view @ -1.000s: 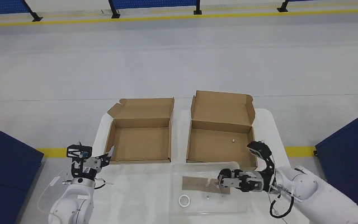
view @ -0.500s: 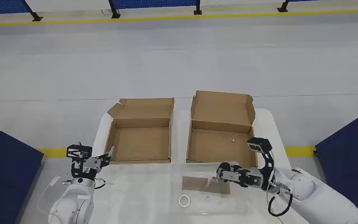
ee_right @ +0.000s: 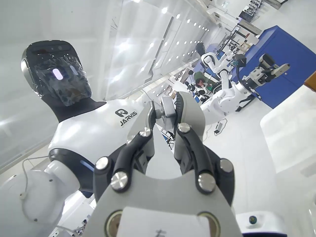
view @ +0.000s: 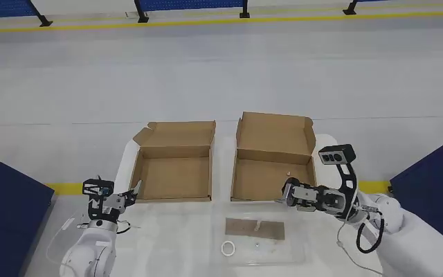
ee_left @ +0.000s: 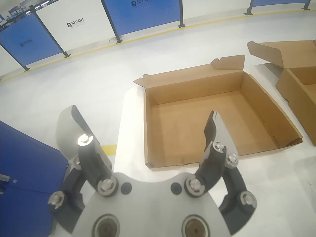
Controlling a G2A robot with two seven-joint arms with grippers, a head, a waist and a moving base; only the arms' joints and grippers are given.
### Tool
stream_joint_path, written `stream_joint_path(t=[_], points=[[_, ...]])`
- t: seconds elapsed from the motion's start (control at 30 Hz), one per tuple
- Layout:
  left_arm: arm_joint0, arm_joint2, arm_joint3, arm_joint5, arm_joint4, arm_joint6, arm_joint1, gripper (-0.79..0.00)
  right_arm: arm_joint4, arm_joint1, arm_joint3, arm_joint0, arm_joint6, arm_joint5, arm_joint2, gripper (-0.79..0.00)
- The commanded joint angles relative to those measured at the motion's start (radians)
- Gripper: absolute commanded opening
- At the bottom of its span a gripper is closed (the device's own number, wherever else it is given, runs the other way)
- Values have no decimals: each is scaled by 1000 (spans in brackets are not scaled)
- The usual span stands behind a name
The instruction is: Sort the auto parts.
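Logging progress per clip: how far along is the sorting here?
Done: one small white part lies in the right box. In hand: the right hand grips a metal piece near that box's front edge; the left hand is open beside the left box. Left: a white ring and small bits in the clear tray.

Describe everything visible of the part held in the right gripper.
The part is a small silvery-grey block, metal by its look, with flat matte faces and softly rounded corners. A short stub juts from one side toward a finger. It is pinched between the two fingertips of the right gripper, held in the air and touching nothing else. In the top view that gripper sits at the front wall of the right cardboard box.
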Motion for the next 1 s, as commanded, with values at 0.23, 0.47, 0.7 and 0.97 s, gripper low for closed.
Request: stream_joint_path(t=[0.23,0.47,0.7,0.97], points=[[0,0,0,0,0,0,0,0,-3,-1,0,0,-4,4,-1,-785],[0,0,0,0,0,0,0,0,-150,-4,-105,45,-94,153,88,-785],[0,0,0,0,0,0,0,0,-157,-12,-204,80,-145,262,162,-785],[0,0,0,0,0,0,0,0,-53,-25,-230,100,-119,278,192,-785]])
